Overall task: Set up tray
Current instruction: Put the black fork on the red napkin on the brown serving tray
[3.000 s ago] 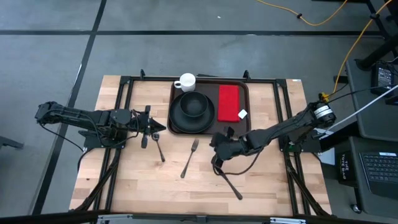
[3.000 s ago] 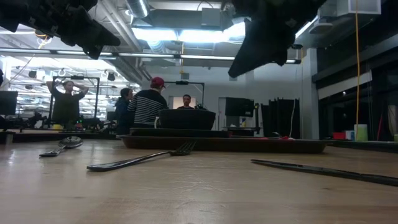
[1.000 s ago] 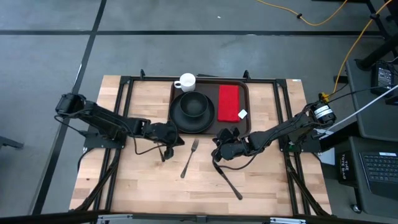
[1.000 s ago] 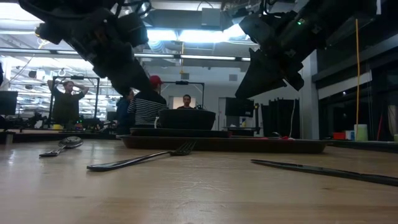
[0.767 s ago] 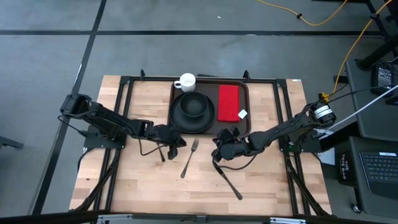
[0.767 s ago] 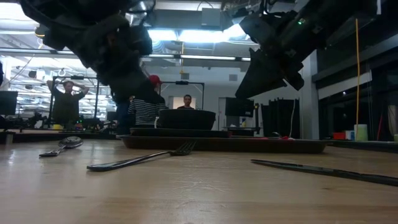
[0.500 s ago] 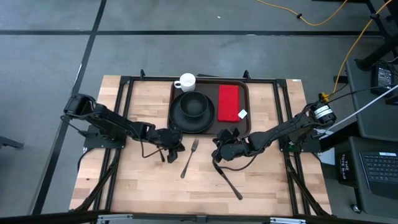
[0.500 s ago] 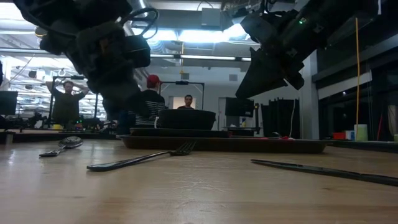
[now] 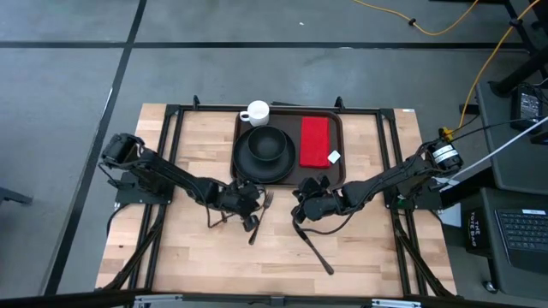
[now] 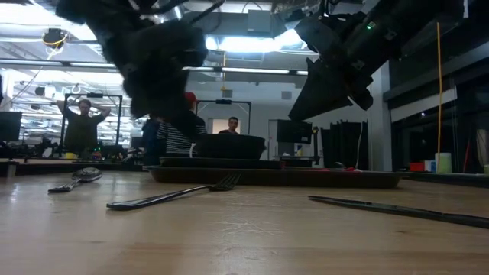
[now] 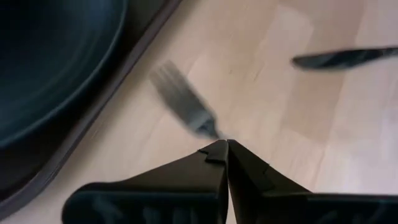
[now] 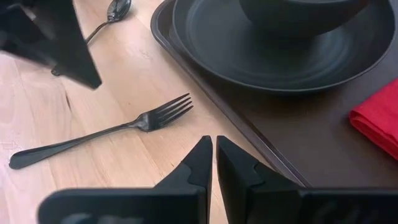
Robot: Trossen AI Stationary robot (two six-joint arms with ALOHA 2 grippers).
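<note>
Our left gripper has swung in from the table's left, fingers now pressed together and empty, above the slim metal fork beside the dark brown rectangular plastic tray at table centre. We judge a fork pickup imminent. Right gripper waits, nearly shut, empty.

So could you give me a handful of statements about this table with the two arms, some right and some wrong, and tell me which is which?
1. The silver metal fork lies on the bare wooden table. True.
2. The folded red cloth napkin sits on the large dark brown plastic tray. True.
3. The small white mug stands on the floor. False: it stands at the tray's far corner.
4. The left gripper has its fingers spread wide. False: they are shut, just above the fork.
5. The black bowl rests on the round black plate. True.
</note>
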